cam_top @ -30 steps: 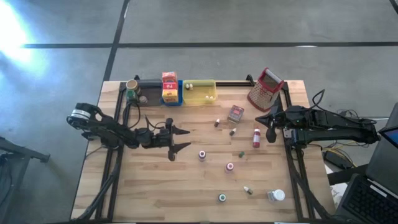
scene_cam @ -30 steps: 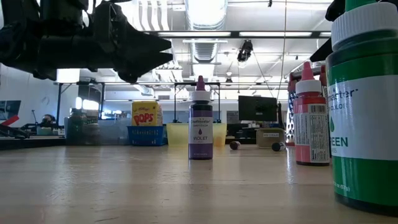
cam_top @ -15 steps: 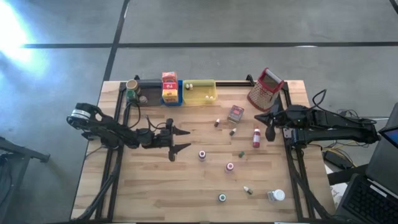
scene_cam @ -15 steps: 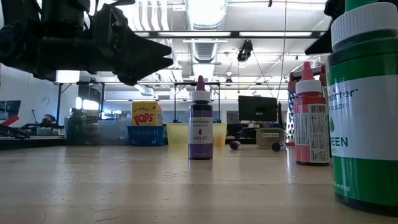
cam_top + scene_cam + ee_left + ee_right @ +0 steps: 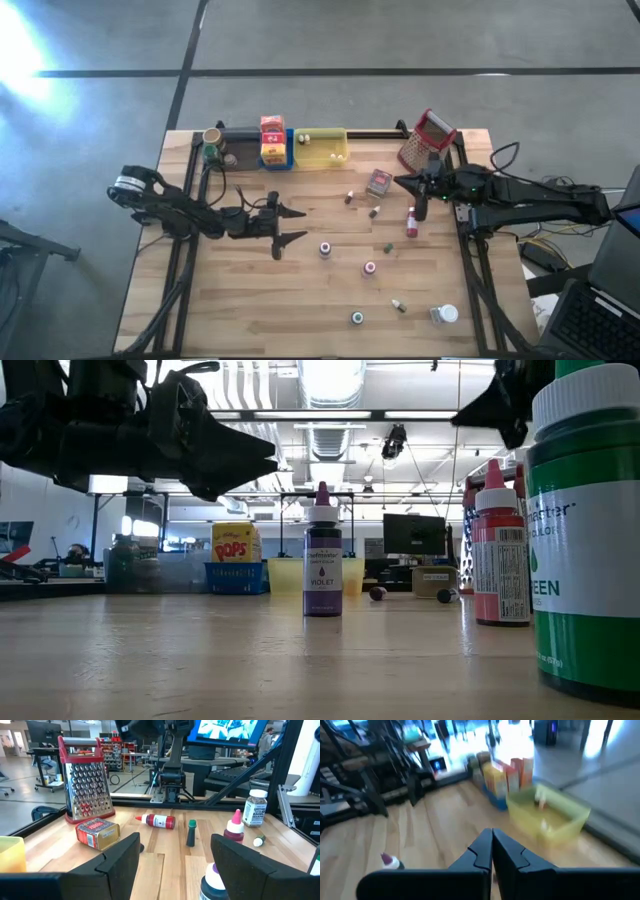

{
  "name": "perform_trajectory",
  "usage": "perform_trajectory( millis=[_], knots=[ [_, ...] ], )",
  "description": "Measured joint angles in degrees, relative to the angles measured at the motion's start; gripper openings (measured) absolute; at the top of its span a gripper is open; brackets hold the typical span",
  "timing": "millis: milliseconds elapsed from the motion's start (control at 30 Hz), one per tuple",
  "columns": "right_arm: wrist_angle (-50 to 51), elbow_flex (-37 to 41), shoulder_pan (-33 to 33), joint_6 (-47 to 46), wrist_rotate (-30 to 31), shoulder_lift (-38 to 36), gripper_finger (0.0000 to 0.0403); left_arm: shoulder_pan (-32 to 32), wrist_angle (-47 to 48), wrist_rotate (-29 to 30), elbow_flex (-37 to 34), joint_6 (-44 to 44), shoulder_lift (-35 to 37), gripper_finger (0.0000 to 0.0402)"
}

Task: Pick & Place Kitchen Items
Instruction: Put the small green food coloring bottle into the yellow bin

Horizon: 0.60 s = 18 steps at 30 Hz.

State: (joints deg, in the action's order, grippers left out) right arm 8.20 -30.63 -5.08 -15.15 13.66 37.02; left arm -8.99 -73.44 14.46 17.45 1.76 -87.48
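Note:
The kitchen items are scattered over the wooden table: a small tin box [image 5: 378,183], a red bottle [image 5: 412,222] lying on its side, a violet bottle [image 5: 325,249], a pink-capped bottle [image 5: 370,268], a green-capped bottle [image 5: 357,318] and a white-capped jar [image 5: 445,314]. My left gripper [image 5: 301,224] hangs open at the table's left, pointing level toward the violet bottle [image 5: 212,882], with nothing between its fingers [image 5: 120,857]. My right gripper [image 5: 400,182] is shut and hovers above the table just right of the tin box, touching nothing.
A metal grater with a red handle [image 5: 428,143] stands at the far right. Along the far edge sit a grey tray [image 5: 235,148], a blue tray [image 5: 277,158] holding a red and yellow box, and a yellow tray [image 5: 322,150]. Bare wood lies near the front left.
My right gripper has moved toward the table's left edge and slightly up, from beside the red bottle to beside the tin box, staying shut. In the low view it has come into sight at the upper right. The items lie as before.

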Motion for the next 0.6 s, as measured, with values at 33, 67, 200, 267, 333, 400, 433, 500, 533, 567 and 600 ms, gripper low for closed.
perform_trajectory(
  millis=[33,67,200,267,333,400,433,500,533,567,600],
  knots=[
    [0.2,0.0,0.0,-1.4,0.0,1.3,0.0008,0.0,0.0,0.0,0.0,0.0,0.0,0.0250],
    [0.5,0.0,0.0,-2.3,0.0,2.6,0.0008,0.0,0.0,0.0,0.0,0.0,0.0,0.0250],
    [4.1,-1.3,-0.1,-1.7,0.0,6.7,0.0008,0.0,0.0,0.0,0.0,0.0,0.0,0.0250],
    [5.4,-2.7,-0.1,-0.9,0.2,8.7,0.0008,0.0,0.0,0.0,0.0,0.0,0.0,0.0250],
    [5.5,-4.4,-0.1,-0.9,0.3,10.6,0.0009,0.0,0.0,0.0,0.0,0.0,0.0,0.0250],
    [6.7,-6.4,-0.1,-0.9,0.3,12.3,0.0009,0.0,0.0,0.0,0.0,0.0,0.0,0.0250],
    [8.6,-7.8,-0.1,-1.0,0.3,13.1,0.0009,0.0,0.0,0.0,0.0,0.0,0.0,0.0250],
    [14.2,-10.7,-0.1,-2.0,0.3,14.6,0.0009,0.0,0.0,0.0,0.0,0.0,0.0,0.0250],
    [17.4,-12.4,-0.1,-3.0,0.3,15.5,0.0009,-0.1,0.1,0.0,0.0,0.0,0.0,0.0250],
    [20.1,-14.1,0.0,-4.0,0.2,16.3,0.0009,-0.1,0.1,0.0,0.0,0.0,0.0,0.0250],
    [22.7,-15.7,0.3,-4.6,-0.2,17.1,0.0009,-0.1,0.1,0.0,0.0,0.0,0.0,0.0250]
  ],
)
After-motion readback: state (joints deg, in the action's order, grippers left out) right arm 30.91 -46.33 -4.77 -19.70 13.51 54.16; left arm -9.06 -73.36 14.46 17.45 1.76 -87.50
